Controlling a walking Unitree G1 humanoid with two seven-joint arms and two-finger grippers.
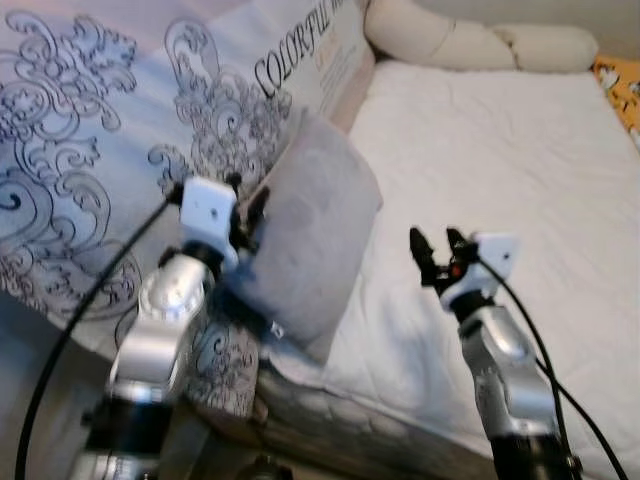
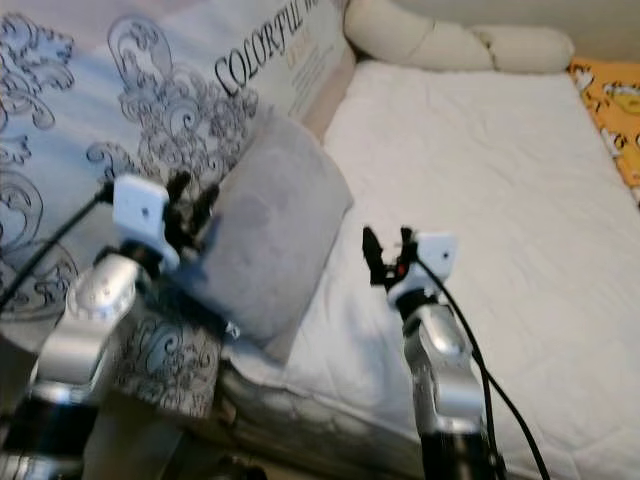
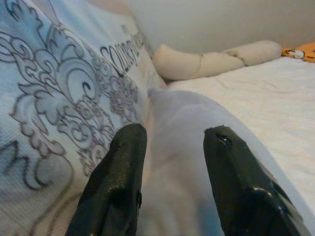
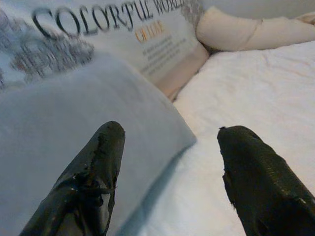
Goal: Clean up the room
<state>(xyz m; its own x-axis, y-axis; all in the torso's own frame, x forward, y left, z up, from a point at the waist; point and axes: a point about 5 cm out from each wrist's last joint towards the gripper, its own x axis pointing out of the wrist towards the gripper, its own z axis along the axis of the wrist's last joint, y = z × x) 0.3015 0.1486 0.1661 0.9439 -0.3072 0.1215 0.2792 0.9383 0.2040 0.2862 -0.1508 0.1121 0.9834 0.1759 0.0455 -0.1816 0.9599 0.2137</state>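
Observation:
A grey pillow stands tilted on the bed's left edge, leaning against a patterned blue-white duvet. My left gripper is at the pillow's left edge and open. In the left wrist view its fingers are apart, with the grey fabric ahead in the gap. To the right of the pillow, my right gripper hovers open above the white mattress, holding nothing. In the right wrist view its fingers are wide apart, pointing at the pillow's corner.
A long cream bolster lies along the head of the bed. An orange printed cloth shows at the far right. The duvet, printed with "COLORFUL WORLD", is heaped on the left side. The mattress edge runs below my arms.

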